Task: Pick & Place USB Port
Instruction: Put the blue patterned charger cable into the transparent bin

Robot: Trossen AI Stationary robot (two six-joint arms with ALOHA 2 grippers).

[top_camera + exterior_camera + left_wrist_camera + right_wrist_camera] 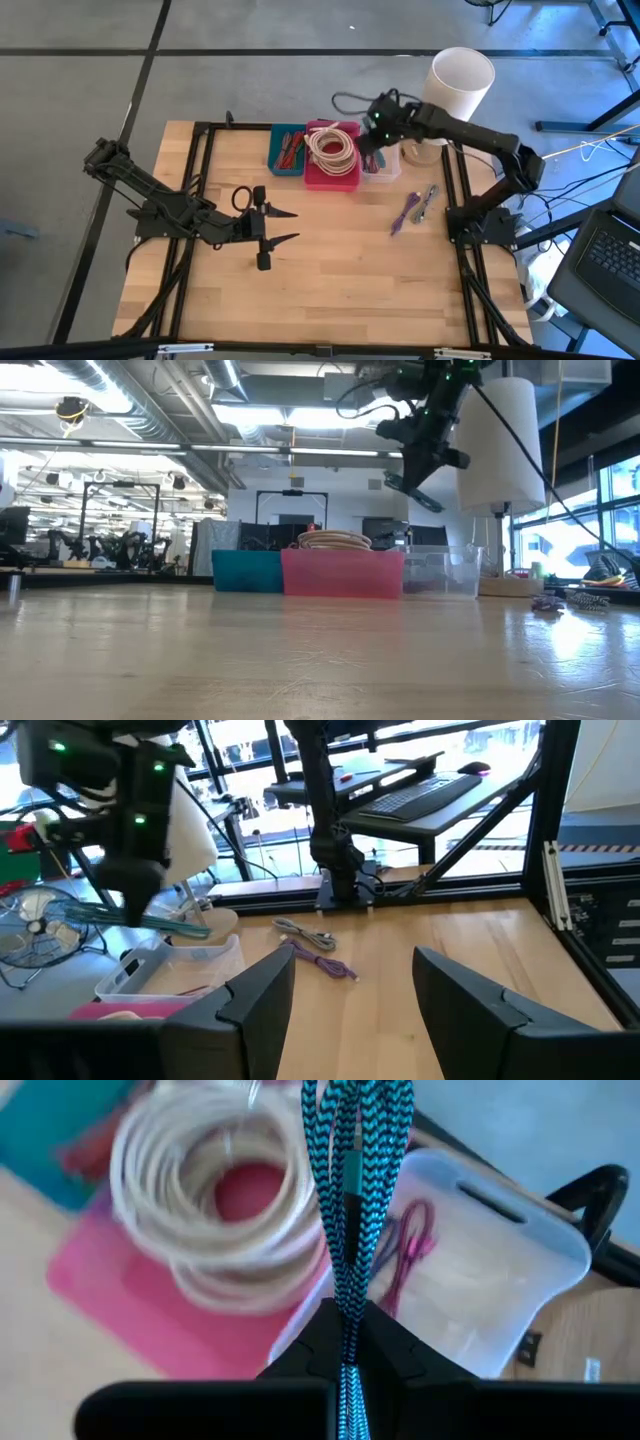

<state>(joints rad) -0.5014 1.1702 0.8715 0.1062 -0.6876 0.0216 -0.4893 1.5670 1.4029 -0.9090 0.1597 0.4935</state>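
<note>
Jaws pinched on the teal braided cable, my right gripper hangs over the clear bin; next I lower and release.

no words to read anywhere, no labels on the blue bin, pink bin or clear bin, no brand on the white tube, no numbers or signs on the bench
</note>
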